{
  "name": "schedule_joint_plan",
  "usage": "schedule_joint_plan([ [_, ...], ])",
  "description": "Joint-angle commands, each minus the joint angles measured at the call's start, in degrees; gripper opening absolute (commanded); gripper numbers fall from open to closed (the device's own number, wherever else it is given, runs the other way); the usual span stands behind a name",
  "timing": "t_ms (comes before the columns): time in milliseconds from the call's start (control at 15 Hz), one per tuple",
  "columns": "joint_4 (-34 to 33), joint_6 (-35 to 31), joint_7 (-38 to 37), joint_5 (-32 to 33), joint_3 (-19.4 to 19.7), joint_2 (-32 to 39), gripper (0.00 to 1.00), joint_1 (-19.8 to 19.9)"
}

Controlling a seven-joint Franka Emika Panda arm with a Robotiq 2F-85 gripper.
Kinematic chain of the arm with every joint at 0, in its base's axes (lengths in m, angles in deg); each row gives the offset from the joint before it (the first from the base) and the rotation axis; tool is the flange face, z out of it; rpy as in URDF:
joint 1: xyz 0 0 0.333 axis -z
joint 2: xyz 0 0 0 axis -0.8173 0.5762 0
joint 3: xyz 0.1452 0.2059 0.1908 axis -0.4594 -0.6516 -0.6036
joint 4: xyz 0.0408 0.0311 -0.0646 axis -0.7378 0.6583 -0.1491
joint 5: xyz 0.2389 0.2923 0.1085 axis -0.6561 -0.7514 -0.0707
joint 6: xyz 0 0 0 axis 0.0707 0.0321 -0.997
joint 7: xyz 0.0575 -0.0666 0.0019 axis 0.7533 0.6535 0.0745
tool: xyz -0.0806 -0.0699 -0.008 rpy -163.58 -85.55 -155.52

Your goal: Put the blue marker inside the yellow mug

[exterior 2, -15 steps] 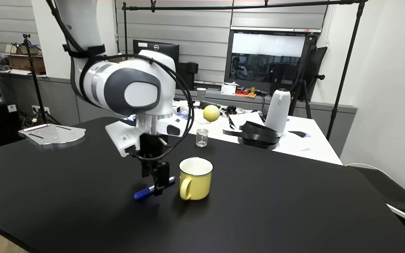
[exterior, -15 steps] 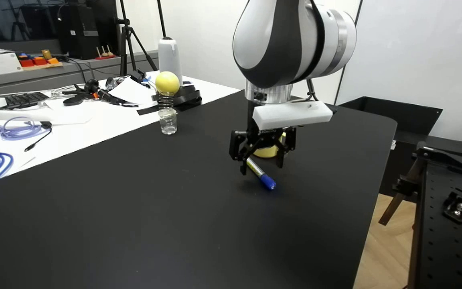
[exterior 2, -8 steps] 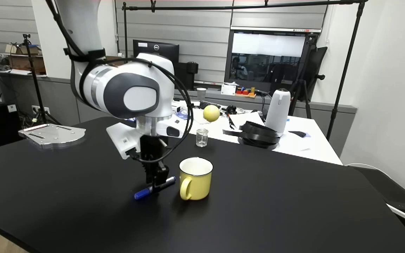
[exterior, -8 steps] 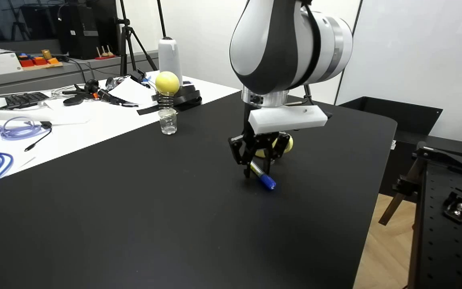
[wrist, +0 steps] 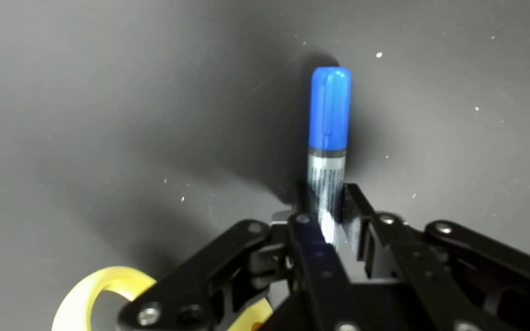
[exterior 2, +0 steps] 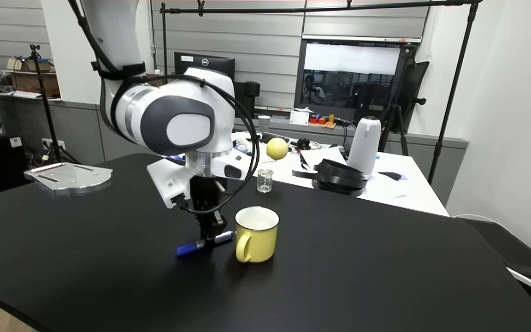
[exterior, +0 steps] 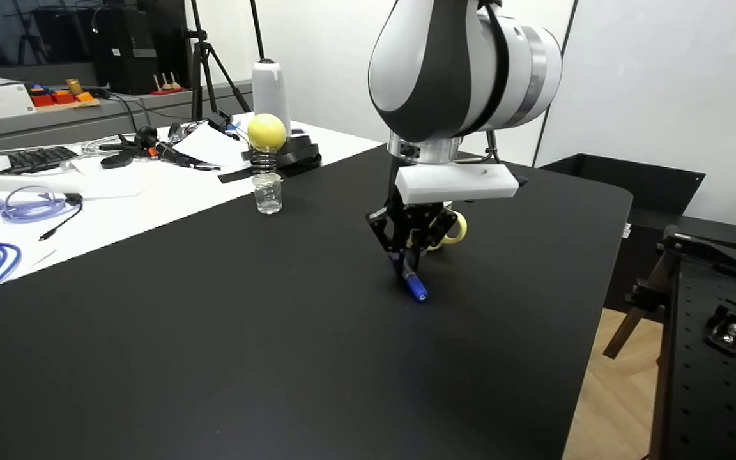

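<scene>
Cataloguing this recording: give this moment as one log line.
pincer: closed on slim blue-capped silver marker; yellow cylindrical enamel-look mug: upright, beside marker; lift: unclear; insertion: not yet done

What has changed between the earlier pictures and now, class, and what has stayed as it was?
The gripper, open a second ago, has closed on the blue marker. The marker has turned and shifted slightly: its cap has moved left in an exterior view, and its opposite end has come nearer the yellow mug. The mug, the yellow ball and the clear jar have stayed put.
</scene>
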Motion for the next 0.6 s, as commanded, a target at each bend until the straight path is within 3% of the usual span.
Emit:
schedule_joint_plan([
  [0,1.03,0.27,1.52,-1.28,-1.85,-2.76,0.05,1.78],
  [533,4.35,-4.92,4.05,-2.77,-5.28,-12.01,0.05,2.84],
])
